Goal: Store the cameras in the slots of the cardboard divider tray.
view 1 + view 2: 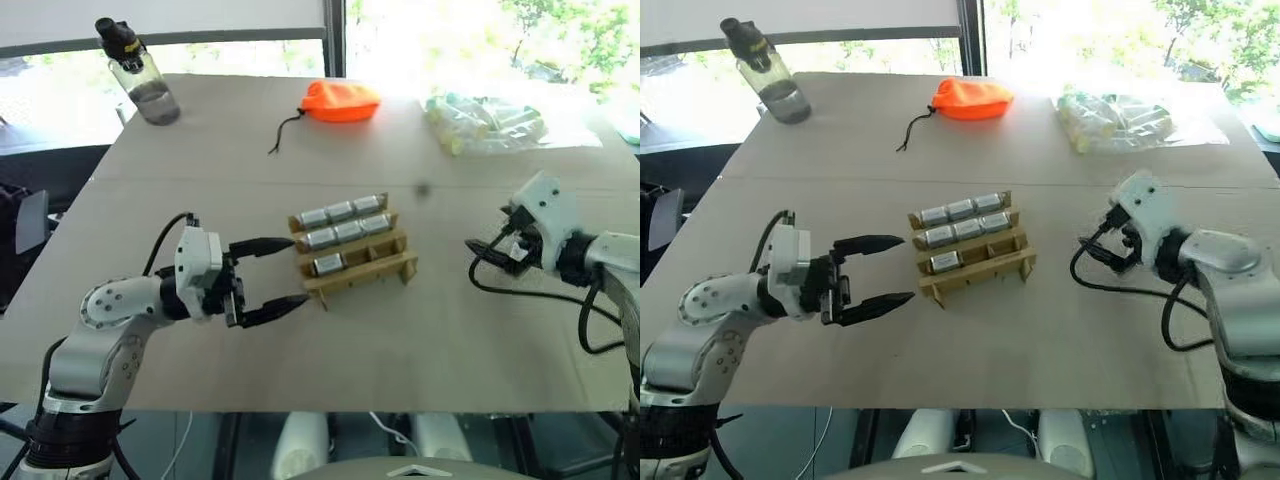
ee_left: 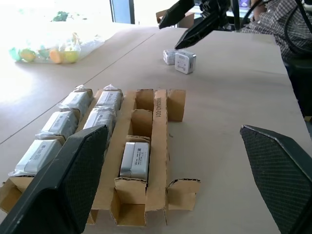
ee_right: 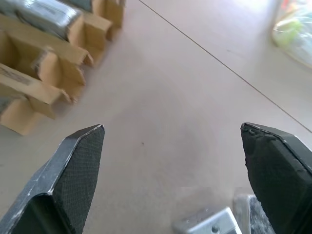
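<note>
The cardboard divider tray (image 1: 404, 262) lies mid-table. Several cameras fill it: three in the back row (image 1: 340, 210), three in the middle row (image 1: 348, 232), and one (image 2: 135, 158) in the front row beside two empty slots (image 2: 142, 122). My left gripper (image 1: 297, 270) hovers open just left of the tray, fingers pointing at it. My right gripper (image 1: 478, 252) is open, off to the tray's right and low over the table. Two loose cameras (image 2: 181, 60) lie under it; one (image 3: 210, 223) shows between its fingers.
At the table's far side stand a water bottle (image 1: 140, 75), an orange drawstring pouch (image 1: 342, 101) and a clear plastic bag (image 1: 485, 122) of pale items. A person in a plaid shirt (image 2: 273, 19) is beyond the right arm. Bare tabletop surrounds the tray.
</note>
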